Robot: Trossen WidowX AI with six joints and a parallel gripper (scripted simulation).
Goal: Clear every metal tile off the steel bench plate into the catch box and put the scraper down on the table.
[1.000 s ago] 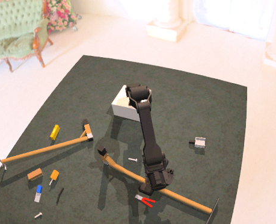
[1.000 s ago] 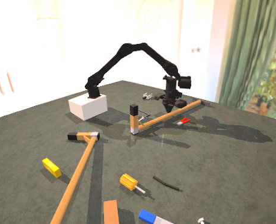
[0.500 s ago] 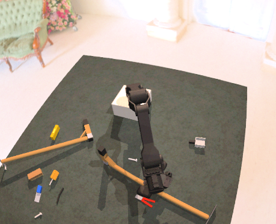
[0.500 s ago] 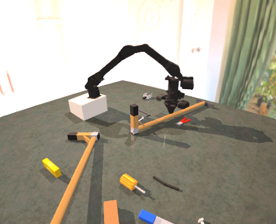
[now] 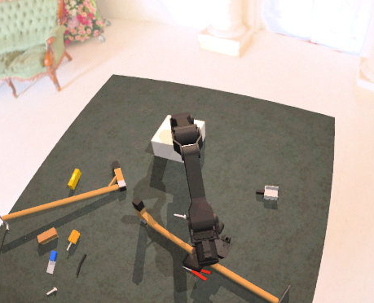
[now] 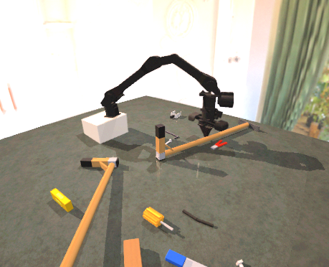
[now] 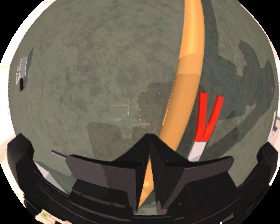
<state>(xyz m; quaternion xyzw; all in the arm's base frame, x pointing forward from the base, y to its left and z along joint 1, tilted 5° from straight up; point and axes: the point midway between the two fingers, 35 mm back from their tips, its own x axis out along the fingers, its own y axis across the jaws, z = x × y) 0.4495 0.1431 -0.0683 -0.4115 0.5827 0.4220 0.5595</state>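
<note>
Overall, the dark surface [image 5: 249,155] [image 6: 40,179] [image 7: 91,65] carries a black arm [image 5: 194,175] [image 6: 144,69] on a white block [image 5: 173,151] [image 6: 106,127]. The long wooden-handled scraper [image 5: 241,277] [image 6: 201,141] [image 7: 186,92] lies under the arm, which hides part of its handle from the top; in the wrist view its blade end is out of frame. A pronged long-handled tool [image 5: 66,201] [image 6: 94,208] lies well apart, its prongs cut off in the exterior view. The hand [image 5: 206,254] [image 6: 206,134] [image 7: 150,137] points down by the scraper's handle, fingertips together, clamped on nothing visible; whether they touch the handle is hard to tell. An orange block [image 5: 47,235] [image 6: 132,253] runs off the exterior view's bottom edge. Red-handled pliers [image 5: 198,274] [image 6: 220,144] [image 7: 206,120] lie beside the scraper, jaws partly covered in the wrist view. A small silvery item [image 5: 270,192] [image 6: 175,114] [image 7: 22,72] is too small to identify.
</note>
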